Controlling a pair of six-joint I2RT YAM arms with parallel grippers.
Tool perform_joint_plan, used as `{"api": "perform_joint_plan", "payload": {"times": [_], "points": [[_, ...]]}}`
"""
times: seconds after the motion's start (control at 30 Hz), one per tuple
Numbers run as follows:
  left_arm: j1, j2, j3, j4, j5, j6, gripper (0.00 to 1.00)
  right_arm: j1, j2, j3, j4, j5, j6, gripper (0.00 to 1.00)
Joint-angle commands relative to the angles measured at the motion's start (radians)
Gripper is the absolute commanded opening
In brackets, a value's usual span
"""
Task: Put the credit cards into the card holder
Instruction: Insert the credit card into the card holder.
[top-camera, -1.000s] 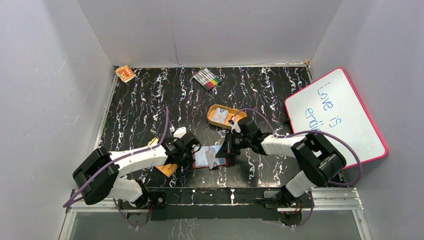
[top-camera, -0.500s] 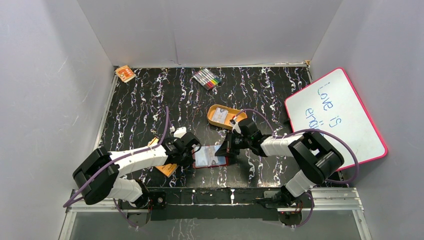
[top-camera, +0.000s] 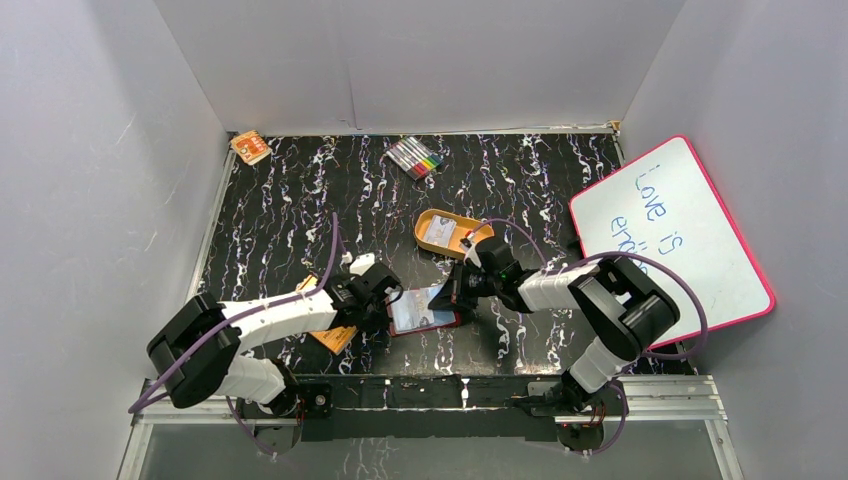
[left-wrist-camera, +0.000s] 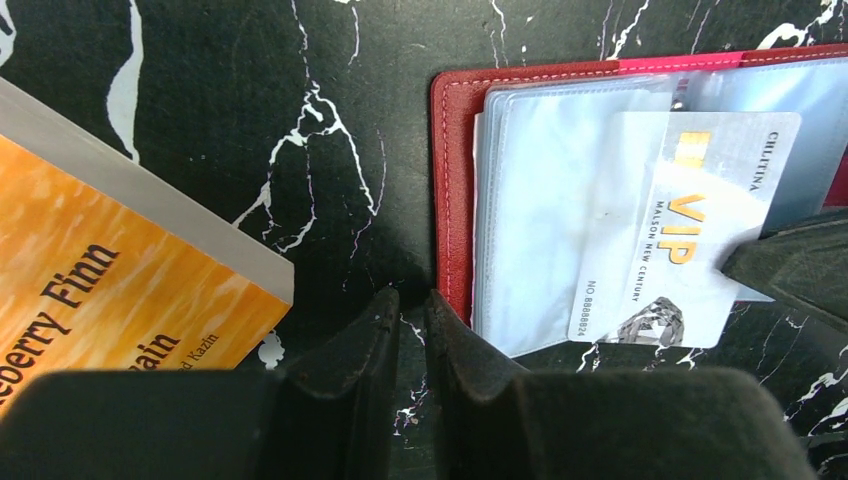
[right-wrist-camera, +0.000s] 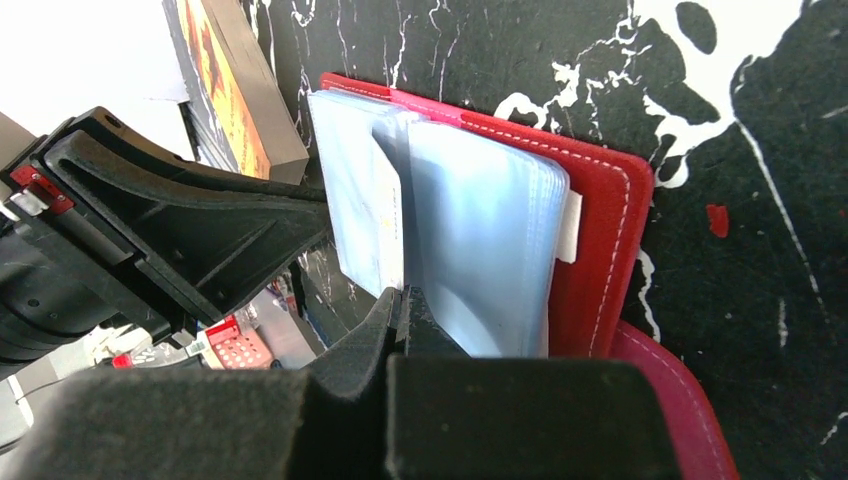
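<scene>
The red card holder (top-camera: 425, 312) lies open on the black marbled table, its bluish-clear pockets up; it also shows in the left wrist view (left-wrist-camera: 455, 180) and the right wrist view (right-wrist-camera: 600, 250). A pale credit card (left-wrist-camera: 690, 250) with "VIP" print sits partly inside a pocket, its lower end sticking out. My right gripper (top-camera: 458, 291) (right-wrist-camera: 403, 296) is shut on that card's edge (right-wrist-camera: 397, 240). My left gripper (top-camera: 388, 300) (left-wrist-camera: 411, 300) is nearly shut and empty, its tips at the holder's near left corner.
An orange booklet (left-wrist-camera: 100, 280) lies just left of the left gripper. An orange-tan oval tin (top-camera: 450, 232) with something pale inside stands behind the holder. Markers (top-camera: 415, 157) and a small orange box (top-camera: 250, 148) lie at the back. A whiteboard (top-camera: 670, 225) leans at the right.
The card has slid further into the holder, with less of it sticking out below. My right gripper has moved slightly left with it. The left arm has hardly moved.
</scene>
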Motion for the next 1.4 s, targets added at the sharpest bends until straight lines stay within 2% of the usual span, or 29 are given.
{"api": "perform_joint_plan", "payload": {"times": [0.0, 0.37, 0.87, 1.37], "points": [[-0.001, 0.048, -0.024, -0.025, 0.035, 0.005, 0.14, 0.013, 0.016, 0.008, 0.038, -0.006, 0.004, 0.00], [-0.001, 0.077, -0.003, -0.011, 0.054, 0.030, 0.14, 0.051, 0.050, 0.049, 0.017, -0.010, 0.002, 0.00], [0.000, 0.059, -0.029, 0.001, 0.070, 0.002, 0.12, 0.062, -0.063, -0.052, 0.009, 0.190, 0.145, 0.00], [-0.012, 0.068, -0.032, 0.051, 0.112, 0.002, 0.10, 0.118, -0.061, -0.032, -0.007, 0.244, 0.197, 0.00]]}}
